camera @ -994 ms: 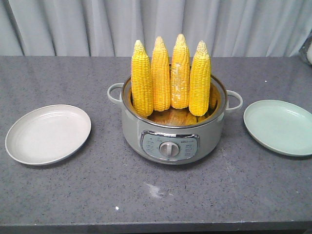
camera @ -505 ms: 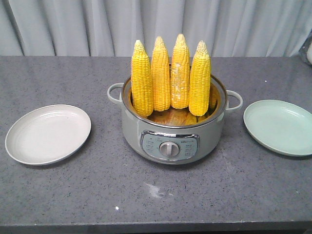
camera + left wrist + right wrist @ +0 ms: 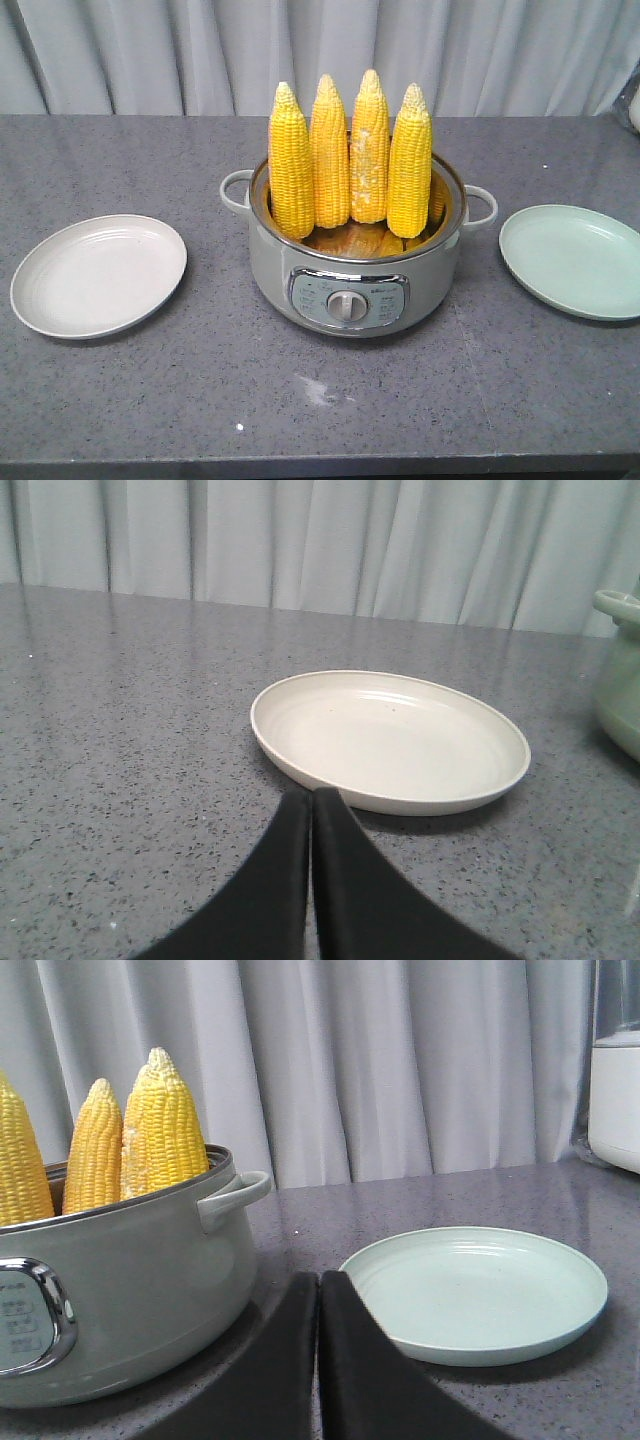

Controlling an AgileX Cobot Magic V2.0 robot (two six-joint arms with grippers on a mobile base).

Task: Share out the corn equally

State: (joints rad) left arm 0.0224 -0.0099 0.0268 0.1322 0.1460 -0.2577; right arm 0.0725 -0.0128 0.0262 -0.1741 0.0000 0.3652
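Corn (image 3: pixel 350 165) stands in the pot (image 3: pixel 275 265), between left plate (image 3: pixel 98 275) and right plate (image 3: pixel 575 260).

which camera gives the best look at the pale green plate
The right wrist-mounted view: the pale green plate is whole, close and empty, just beyond the shut right gripper. The exterior front-facing view shows it smaller, at the frame's right edge. The left wrist-mounted view does not show it.
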